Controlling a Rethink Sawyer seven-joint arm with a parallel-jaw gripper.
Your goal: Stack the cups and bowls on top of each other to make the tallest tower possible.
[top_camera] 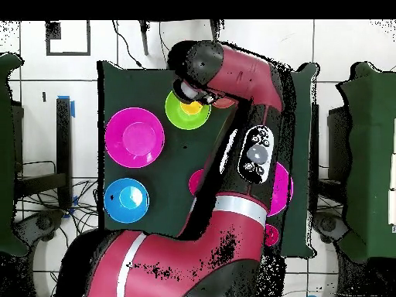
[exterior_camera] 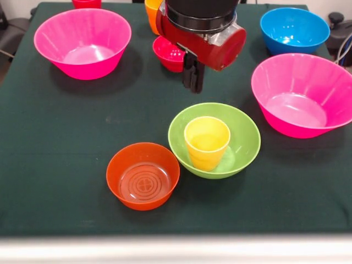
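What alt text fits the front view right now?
A yellow cup stands in a lime-green bowl, an orange bowl beside it. The gripper hangs above; pink, blue and crimson bowls ring the dark green table.

**No readable text**

No words, numbers or brand names legible in either view. Only markings: embossed concentric rings with a cross at the centre on the orange bowl (exterior_camera: 143, 176) bottom, and a white panel (top_camera: 256, 154) with dark button-like symbols on the arm (top_camera: 232, 73), too small to read.
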